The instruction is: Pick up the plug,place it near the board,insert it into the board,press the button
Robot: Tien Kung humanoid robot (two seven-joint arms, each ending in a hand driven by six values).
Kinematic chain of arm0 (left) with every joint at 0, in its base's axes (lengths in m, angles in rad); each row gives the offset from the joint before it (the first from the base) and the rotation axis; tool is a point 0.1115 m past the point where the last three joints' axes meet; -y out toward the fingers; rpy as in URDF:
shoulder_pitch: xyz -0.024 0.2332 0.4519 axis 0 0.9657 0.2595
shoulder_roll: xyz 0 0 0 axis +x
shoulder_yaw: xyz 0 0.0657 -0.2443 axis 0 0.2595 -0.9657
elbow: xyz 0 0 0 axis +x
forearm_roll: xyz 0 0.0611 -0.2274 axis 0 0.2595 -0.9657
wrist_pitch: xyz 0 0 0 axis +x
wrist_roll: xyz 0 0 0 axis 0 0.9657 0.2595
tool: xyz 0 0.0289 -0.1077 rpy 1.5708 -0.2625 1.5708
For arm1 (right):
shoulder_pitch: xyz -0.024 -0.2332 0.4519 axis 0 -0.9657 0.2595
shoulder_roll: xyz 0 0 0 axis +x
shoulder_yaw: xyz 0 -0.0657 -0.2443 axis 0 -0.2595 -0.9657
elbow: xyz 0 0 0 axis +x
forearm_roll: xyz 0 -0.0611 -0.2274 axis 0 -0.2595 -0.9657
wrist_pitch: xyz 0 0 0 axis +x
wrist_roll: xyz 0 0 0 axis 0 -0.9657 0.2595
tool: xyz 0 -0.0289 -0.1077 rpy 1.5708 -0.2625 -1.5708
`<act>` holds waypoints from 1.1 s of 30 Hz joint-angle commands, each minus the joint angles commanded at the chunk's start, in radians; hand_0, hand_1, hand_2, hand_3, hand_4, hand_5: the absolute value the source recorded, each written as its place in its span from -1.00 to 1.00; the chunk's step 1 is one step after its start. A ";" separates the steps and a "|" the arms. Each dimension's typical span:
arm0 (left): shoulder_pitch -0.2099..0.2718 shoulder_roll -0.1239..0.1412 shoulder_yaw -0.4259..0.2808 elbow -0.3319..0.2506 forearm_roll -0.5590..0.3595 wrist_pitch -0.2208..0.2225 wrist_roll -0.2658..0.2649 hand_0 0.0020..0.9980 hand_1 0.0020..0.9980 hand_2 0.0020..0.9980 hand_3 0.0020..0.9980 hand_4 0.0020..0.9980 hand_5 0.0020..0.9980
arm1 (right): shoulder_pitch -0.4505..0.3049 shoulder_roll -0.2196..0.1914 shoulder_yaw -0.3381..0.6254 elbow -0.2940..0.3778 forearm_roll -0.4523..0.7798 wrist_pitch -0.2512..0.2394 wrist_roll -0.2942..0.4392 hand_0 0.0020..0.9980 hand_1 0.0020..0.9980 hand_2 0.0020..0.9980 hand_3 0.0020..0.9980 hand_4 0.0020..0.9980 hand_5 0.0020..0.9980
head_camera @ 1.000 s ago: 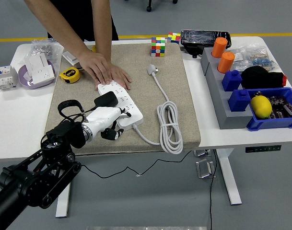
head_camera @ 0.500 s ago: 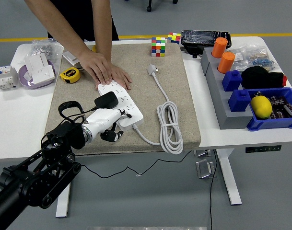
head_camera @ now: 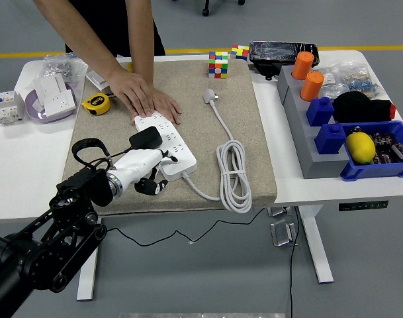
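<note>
Black plastic plug (head_camera: pixel 145 138) sits midway along the left side of the white multi-socket power strip (head_camera: pixel 167 144), left of centre in the frame, and I judge it seated or nearly so, though I can't see the pins. My worry is the button press: if I push off-axis the strip could skid on the beige felt mat (head_camera: pixel 188 99), or a stray finger could lever the plug back out. A person's hand (head_camera: pixel 145 99) lies flat on the strip's far end, which should steady it, but it is close to my reach. My left hand (head_camera: pixel 143 169), white-shelled on the black arm coming from the lower left, hovers at the strip's near edge, fingers curled downward and grasping nothing. The strip's white cable (head_camera: pixel 233 173) lies coiled to the right, clear of me.
</note>
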 joint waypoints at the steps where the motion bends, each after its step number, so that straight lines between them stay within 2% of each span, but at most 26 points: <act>1: 0.012 -0.003 -0.016 -0.027 0.000 0.006 -0.001 -0.64 -0.96 -0.72 0.46 0.20 -1.00 | -0.001 0.001 0.000 0.000 0.000 0.000 0.000 0.57 0.48 0.46 0.51 1.00 1.00; 2: 0.027 -0.007 -0.033 -0.056 0.000 0.017 -0.004 -0.60 -0.94 -0.71 0.28 0.19 -1.00 | -0.001 0.001 0.000 0.000 0.000 0.000 0.000 0.57 0.48 0.46 0.51 1.00 1.00; 4: 0.057 -0.012 -0.065 -0.112 0.000 0.053 -0.012 -0.60 -0.94 -0.71 0.28 0.19 -1.00 | -0.003 0.002 0.000 0.000 -0.001 0.000 -0.001 0.57 0.48 0.46 0.51 1.00 1.00; 7: 0.106 -0.022 -0.111 -0.183 0.000 0.136 -0.036 -0.60 -0.94 -0.71 0.28 0.19 -1.00 | -0.005 0.005 0.003 -0.001 -0.002 0.000 0.000 0.57 0.48 0.46 0.51 1.00 1.00; 8: 0.124 -0.027 -0.126 -0.204 0.000 0.170 -0.045 -0.40 -0.51 -0.34 0.07 0.39 -0.59 | -0.006 0.007 0.004 -0.001 -0.003 0.000 0.000 0.57 0.48 0.46 0.51 1.00 1.00; 9: 0.136 -0.030 -0.136 -0.218 0.000 0.193 -0.052 -0.40 -0.51 -0.34 0.07 0.39 -0.59 | -0.006 0.008 0.005 -0.001 -0.003 0.000 0.000 0.57 0.48 0.46 0.51 1.00 1.00; 11: 0.171 -0.044 -0.170 -0.250 -0.080 0.236 -0.078 -0.40 -0.51 -0.34 0.07 0.39 -0.59 | -0.009 0.013 0.008 0.001 -0.006 0.001 0.001 0.57 0.48 0.46 0.51 1.00 1.00; 13: 0.194 -0.054 -0.199 -0.258 -0.164 0.247 -0.102 -0.40 -0.51 -0.34 0.07 0.39 -0.59 | -0.011 0.015 0.003 0.002 -0.008 0.002 0.001 0.57 0.48 0.46 0.51 1.00 1.00; 14: 0.202 -0.057 -0.211 -0.258 -0.209 0.248 -0.110 0.32 0.44 0.36 0.13 0.92 0.07 | -0.011 0.016 0.002 0.002 -0.008 0.002 0.000 0.57 0.48 0.46 0.51 1.00 1.00; 19: 0.233 -0.062 -0.245 -0.252 -0.417 0.254 -0.135 0.32 0.44 0.36 0.13 0.92 0.07 | -0.011 0.013 -0.001 0.003 -0.009 0.003 0.001 0.57 0.48 0.46 0.51 1.00 1.00; 20: 0.239 -0.063 -0.250 -0.252 -0.456 0.253 -0.132 0.73 0.81 0.73 0.59 0.95 0.13 | -0.011 0.013 -0.002 0.003 -0.009 0.003 0.001 0.57 0.48 0.46 0.51 1.00 1.00; 23: 0.249 -0.063 -0.252 -0.250 -0.576 0.249 -0.127 0.73 0.81 0.73 0.59 0.95 0.13 | -0.014 0.013 -0.005 0.003 -0.010 0.004 0.000 0.57 0.48 0.46 0.51 1.00 1.00; 25: 0.254 -0.062 -0.250 -0.251 -0.582 0.243 -0.124 0.73 0.81 0.73 0.59 0.95 0.13 | -0.017 0.014 -0.005 0.003 -0.011 0.004 0.000 0.57 0.48 0.46 0.51 1.00 1.00; 29: 0.259 -0.058 -0.246 -0.249 -0.508 0.212 -0.118 0.74 0.82 0.72 0.64 0.92 0.14 | -0.022 0.016 -0.005 0.004 -0.013 0.004 0.001 0.57 0.48 0.46 0.51 1.00 1.00; 31: 0.259 -0.055 -0.248 -0.248 -0.464 0.182 -0.117 0.74 0.82 0.72 0.64 0.92 0.14 | -0.022 0.015 -0.005 0.004 -0.013 0.003 0.002 0.57 0.48 0.46 0.51 1.00 1.00; 32: 0.260 -0.046 -0.243 -0.249 -0.430 0.156 -0.117 0.50 0.50 0.50 0.78 0.88 0.05 | -0.024 0.016 -0.002 0.004 -0.014 0.003 0.002 0.57 0.48 0.46 0.51 1.00 1.00; 33: 0.260 -0.042 -0.241 -0.250 -0.394 0.139 -0.118 0.50 0.50 0.50 0.78 0.88 0.05 | -0.025 0.016 -0.003 0.004 -0.014 0.003 0.002 0.57 0.48 0.46 0.51 1.00 1.00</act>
